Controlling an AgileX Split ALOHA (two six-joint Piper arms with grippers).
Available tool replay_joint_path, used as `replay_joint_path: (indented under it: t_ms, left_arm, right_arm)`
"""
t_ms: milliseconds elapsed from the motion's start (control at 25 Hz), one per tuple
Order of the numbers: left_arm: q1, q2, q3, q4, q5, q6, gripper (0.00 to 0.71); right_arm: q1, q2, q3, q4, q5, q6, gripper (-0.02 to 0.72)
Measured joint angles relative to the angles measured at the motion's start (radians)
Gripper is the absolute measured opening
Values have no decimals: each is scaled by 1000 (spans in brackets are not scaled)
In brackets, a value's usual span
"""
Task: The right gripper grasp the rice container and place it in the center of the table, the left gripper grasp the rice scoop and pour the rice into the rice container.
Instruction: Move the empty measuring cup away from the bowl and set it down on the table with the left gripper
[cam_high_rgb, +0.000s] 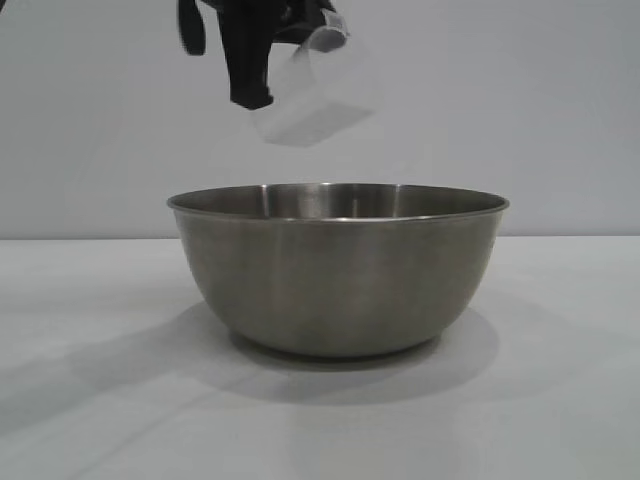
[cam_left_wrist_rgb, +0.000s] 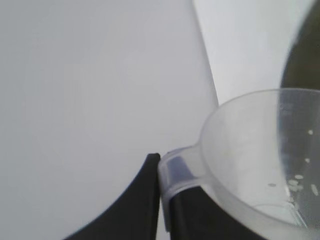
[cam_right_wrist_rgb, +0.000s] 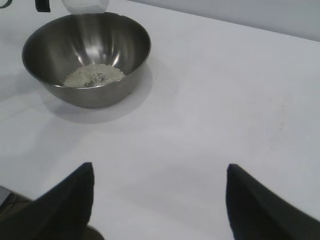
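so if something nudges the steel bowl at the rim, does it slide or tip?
Probably slides or rocks: the rice container stands on a narrow base under a wide rim, on the smooth table. It looks thin-walled and light; the shallow rice adds little ballast.

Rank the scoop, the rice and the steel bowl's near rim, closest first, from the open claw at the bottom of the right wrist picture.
From the right claw, in the right wrist view:
1. Rice container, near rim and wall, standing on the table.
2. Rice, heaped on the bowl's floor.
3. Rice scoop, above the far rim.
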Motion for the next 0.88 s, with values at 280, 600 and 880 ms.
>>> replay_joint_path:
  t_ms: [280,600,880]
  left_arm:
    - [101,-33,121,-40,-114,-269,0]
    - [382,-41,333,517,-260,-867,0]
    - [413,42,363,632,-295,-908,0]
  right_arm:
    - [0,0,0,0,0,0,472]
    - [0,0,0,0,0,0,472]
    - [0,0,0,0,0,0,472]
